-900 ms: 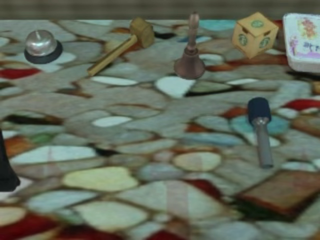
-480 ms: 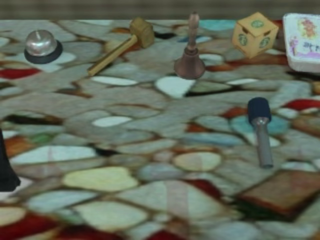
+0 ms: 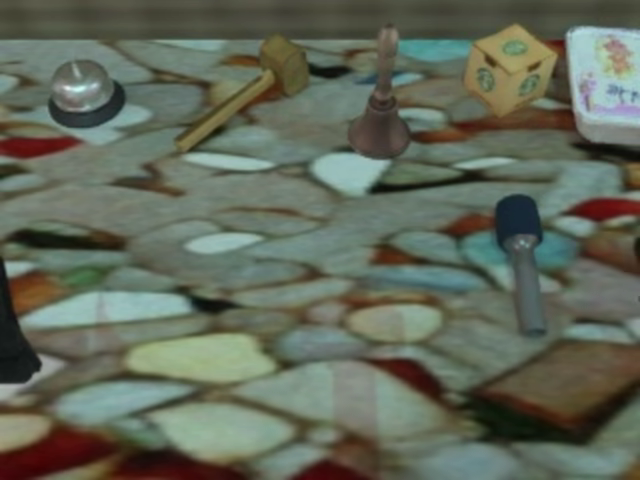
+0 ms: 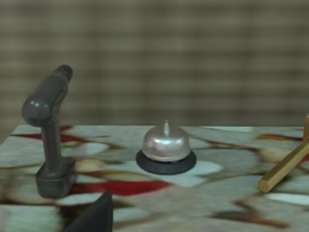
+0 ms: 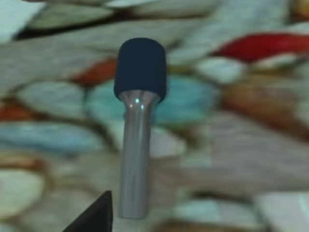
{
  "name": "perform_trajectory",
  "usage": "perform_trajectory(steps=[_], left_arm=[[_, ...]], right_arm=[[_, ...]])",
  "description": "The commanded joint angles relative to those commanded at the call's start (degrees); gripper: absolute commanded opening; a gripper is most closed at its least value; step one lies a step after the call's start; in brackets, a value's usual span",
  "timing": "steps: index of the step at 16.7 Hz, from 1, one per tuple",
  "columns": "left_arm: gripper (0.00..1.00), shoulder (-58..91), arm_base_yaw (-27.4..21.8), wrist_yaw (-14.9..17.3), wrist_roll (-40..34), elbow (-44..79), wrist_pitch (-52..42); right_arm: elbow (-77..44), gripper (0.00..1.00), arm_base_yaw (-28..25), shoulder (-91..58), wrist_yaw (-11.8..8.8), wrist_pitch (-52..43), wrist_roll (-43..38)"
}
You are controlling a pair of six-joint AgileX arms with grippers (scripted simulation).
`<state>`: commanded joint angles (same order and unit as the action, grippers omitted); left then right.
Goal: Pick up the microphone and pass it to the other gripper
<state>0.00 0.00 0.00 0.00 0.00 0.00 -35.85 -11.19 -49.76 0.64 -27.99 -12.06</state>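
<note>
The microphone (image 3: pixel 520 262) lies flat on the patterned table at the right, with its navy head (image 3: pixel 518 221) toward the far side and its grey handle (image 3: pixel 527 295) pointing to the near edge. The right wrist view looks down on the microphone (image 5: pixel 137 121); a black tip of my right gripper (image 5: pixel 94 217) shows just beside the handle's end, apart from it. In the top view only a dark sliver at the right edge shows that arm. My left gripper (image 3: pixel 10 335) stays parked at the table's left edge, holding nothing.
Along the far side stand a silver call bell (image 3: pixel 84 92), a wooden mallet (image 3: pixel 245 88), a brown hand bell (image 3: pixel 380 105), a wooden cube (image 3: pixel 508 68) and a white box (image 3: pixel 608 85). A grey drill-shaped tool (image 4: pixel 48 135) stands near the call bell (image 4: pixel 165 147).
A small dark sliver of the right arm has come into the top view at the right edge. The microphone and the left arm have not moved.
</note>
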Motion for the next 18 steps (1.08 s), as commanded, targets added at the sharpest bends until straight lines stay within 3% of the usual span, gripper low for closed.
perform_trajectory(steps=[9,18], left_arm=[[1.00,0.00,0.00,0.00,0.00,0.00,0.00],[1.00,0.00,0.00,0.00,0.00,0.00,0.00]], right_arm=[[-31.31,1.00,-9.21,-43.88,0.37,-21.16,-10.02],[-37.37,1.00,-11.19,-52.87,0.83,-27.04,-12.24]])
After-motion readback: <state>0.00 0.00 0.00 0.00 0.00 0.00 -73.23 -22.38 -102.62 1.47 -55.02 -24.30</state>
